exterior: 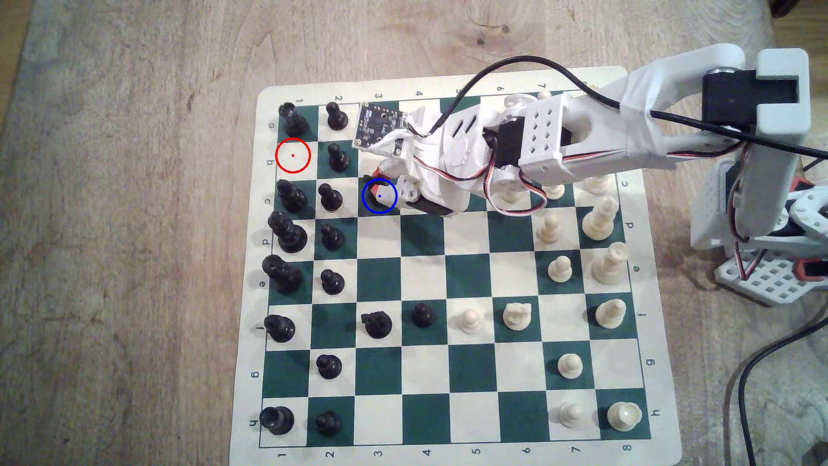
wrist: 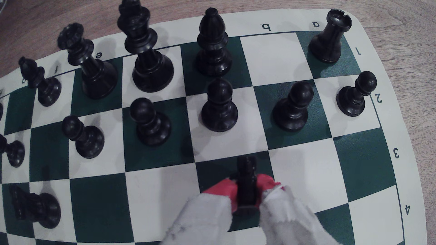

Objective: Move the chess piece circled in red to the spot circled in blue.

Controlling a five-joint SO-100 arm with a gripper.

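Note:
The black knight is pinched between my gripper's red-tipped fingers, which are shut on it over a dark green square. In the exterior view my gripper sits inside the blue ring, on the green square of row c, column 3. Only a dark sliver of the knight shows there under the fingers. I cannot tell whether its base touches the board. The red ring marks a cream square at b1 with nothing on it.
Black pawns fill column 2 just beside the gripper, with taller black pieces behind them in column 1. A second black knight and a black pawn stand in row f. White pieces line the exterior view's right, near the arm's base.

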